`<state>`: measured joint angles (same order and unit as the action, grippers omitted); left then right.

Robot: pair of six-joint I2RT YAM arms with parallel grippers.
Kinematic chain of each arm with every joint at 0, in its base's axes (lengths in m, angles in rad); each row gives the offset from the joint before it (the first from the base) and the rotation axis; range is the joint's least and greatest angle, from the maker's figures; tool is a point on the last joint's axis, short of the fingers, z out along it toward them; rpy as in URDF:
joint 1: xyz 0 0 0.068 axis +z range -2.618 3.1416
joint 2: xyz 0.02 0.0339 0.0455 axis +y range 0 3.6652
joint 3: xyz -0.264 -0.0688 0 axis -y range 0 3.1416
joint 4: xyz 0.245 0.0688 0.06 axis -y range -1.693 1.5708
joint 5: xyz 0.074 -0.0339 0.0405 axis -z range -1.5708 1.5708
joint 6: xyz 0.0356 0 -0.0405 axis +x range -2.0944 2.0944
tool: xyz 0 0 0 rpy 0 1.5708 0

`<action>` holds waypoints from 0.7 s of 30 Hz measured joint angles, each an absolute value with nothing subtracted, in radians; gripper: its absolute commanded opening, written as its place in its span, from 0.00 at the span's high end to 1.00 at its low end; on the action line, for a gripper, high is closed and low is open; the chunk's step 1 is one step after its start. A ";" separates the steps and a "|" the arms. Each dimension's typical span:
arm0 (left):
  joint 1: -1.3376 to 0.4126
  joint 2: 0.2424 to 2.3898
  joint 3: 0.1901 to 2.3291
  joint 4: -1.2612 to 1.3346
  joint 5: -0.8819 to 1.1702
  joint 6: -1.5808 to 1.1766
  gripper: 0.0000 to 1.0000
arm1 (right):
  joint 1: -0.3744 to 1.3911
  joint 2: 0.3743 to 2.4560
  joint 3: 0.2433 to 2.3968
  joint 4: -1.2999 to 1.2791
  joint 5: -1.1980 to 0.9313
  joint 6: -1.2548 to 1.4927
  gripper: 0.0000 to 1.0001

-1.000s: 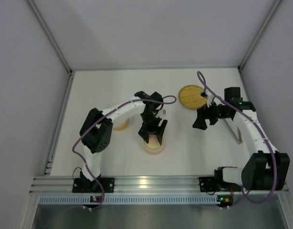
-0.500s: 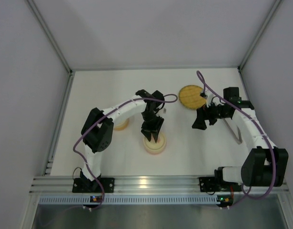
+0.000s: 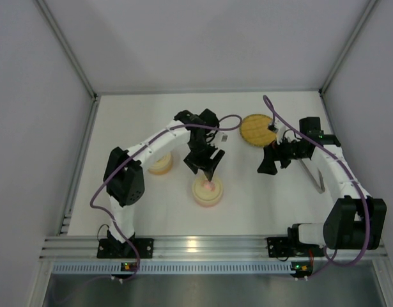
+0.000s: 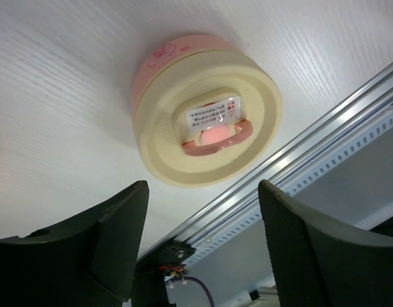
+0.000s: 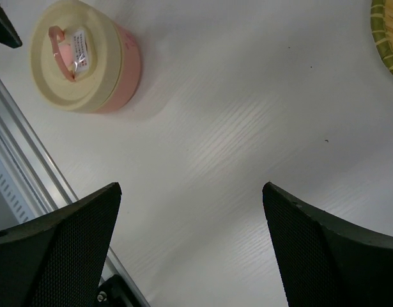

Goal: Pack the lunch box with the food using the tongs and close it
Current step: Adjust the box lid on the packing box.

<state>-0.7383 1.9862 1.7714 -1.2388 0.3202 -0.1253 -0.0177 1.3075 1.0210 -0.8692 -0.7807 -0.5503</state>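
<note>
The round pink cream-lidded lunch box [image 3: 208,192] is seen at 6 o'clock from the spread-apart left claw [image 3: 207,171]; the right claw [image 5: 190,188] is spread apart too.

A white table [image 3: 151,115] with a faint wood grain fills a booth of plain pale grey walls [image 3: 209,45]. Aluminium struts [image 3: 65,48] run along the corners. A ribbed aluminium rail [image 3: 209,245] edges the near side, with a perforated strip [image 3: 209,265] and a grey metal sheet [image 3: 209,288] beyond. Soft, even light glints on the rail.
</note>
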 measured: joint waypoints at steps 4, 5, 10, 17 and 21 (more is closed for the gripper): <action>-0.721 1.925 1.811 -1.247 0.272 -0.076 0.14 | -0.018 1.308 1.021 -0.874 -0.783 -0.550 0.09; -0.718 1.922 1.834 -1.257 0.263 -0.078 0.16 | -0.019 1.308 1.021 -0.874 -0.784 -0.550 0.09; -0.716 1.909 1.807 -1.224 0.290 -0.031 0.21 | -0.020 1.307 1.019 -0.875 -0.791 -0.550 0.08; -0.716 1.700 1.528 -1.019 0.466 0.240 0.21 | -0.031 1.296 0.995 -0.881 -0.795 -0.551 0.08; -0.716 1.636 1.513 -0.968 0.555 0.421 0.22 | -0.065 1.297 0.995 -0.880 -0.797 -0.554 0.08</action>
